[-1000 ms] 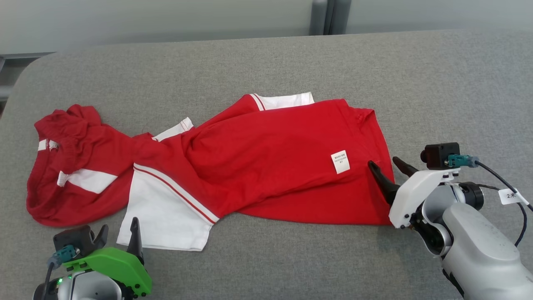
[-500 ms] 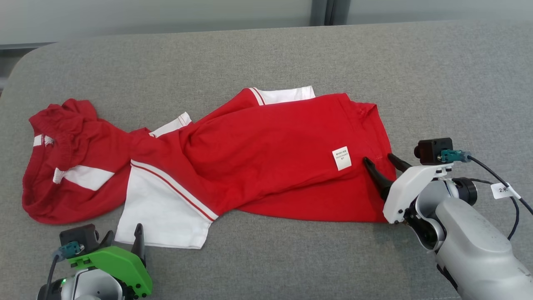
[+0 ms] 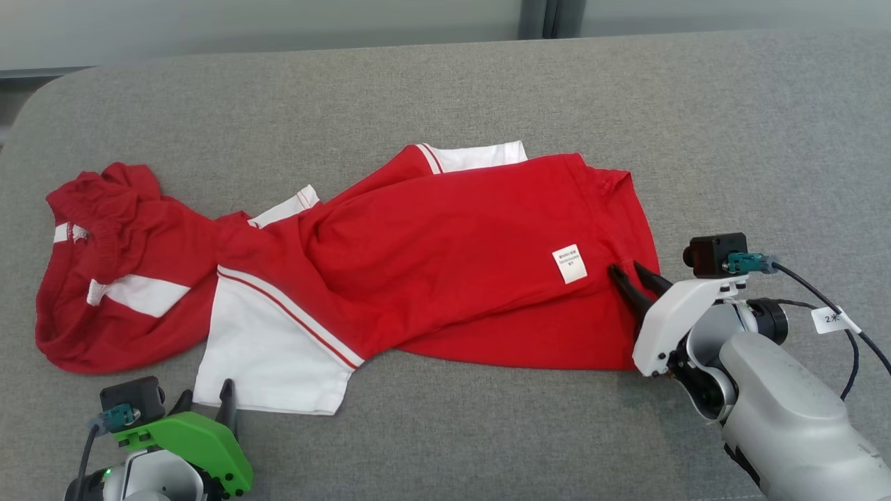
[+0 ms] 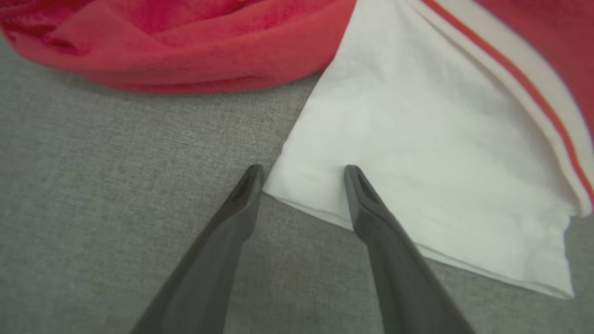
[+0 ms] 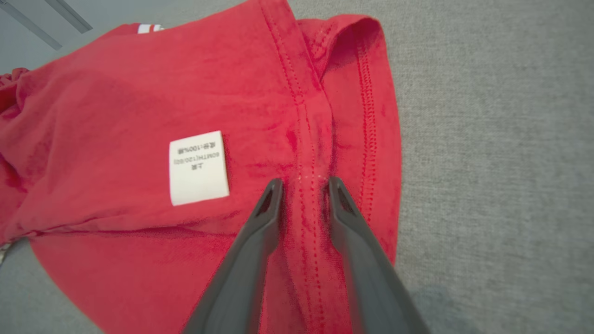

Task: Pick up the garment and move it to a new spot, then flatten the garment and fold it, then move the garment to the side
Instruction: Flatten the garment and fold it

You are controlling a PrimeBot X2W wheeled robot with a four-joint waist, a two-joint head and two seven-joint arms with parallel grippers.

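Garment (image 3: 445, 264), red with white panels, lies crumpled lengthways across the middle of the grey bench (image 3: 445, 83) in the head view, not yet flattened. The left pincer (image 3: 207, 396) sits at the near corner of the white panel (image 3: 271, 348). The right pincer (image 3: 626, 270) rests on the red cloth at the opposite end, just beside a white label (image 3: 569, 264). The two far-apart holds look chosen so the cloth can be lifted stretched between the arms rather than bunched. The bench is covered in woven grey fabric and rounded at its far left corner, with a pale wall and a dark upright post (image 3: 539, 17) behind it.

In the left wrist view, the left pincer (image 4: 304, 170) stands wide and grips nothing. One finger lies on bare grey and the other over the white cloth, with the corner of the panel between them, placed to take that edge.

In the right wrist view, the right pincer (image 5: 305, 182) stands narrow, its tips pressed to the red cloth on either side of a stitched seam (image 5: 304, 130) that ridges up between them. The cloth is not yet pinched fast. A doubled seam probably makes a firmer handhold than a single layer.
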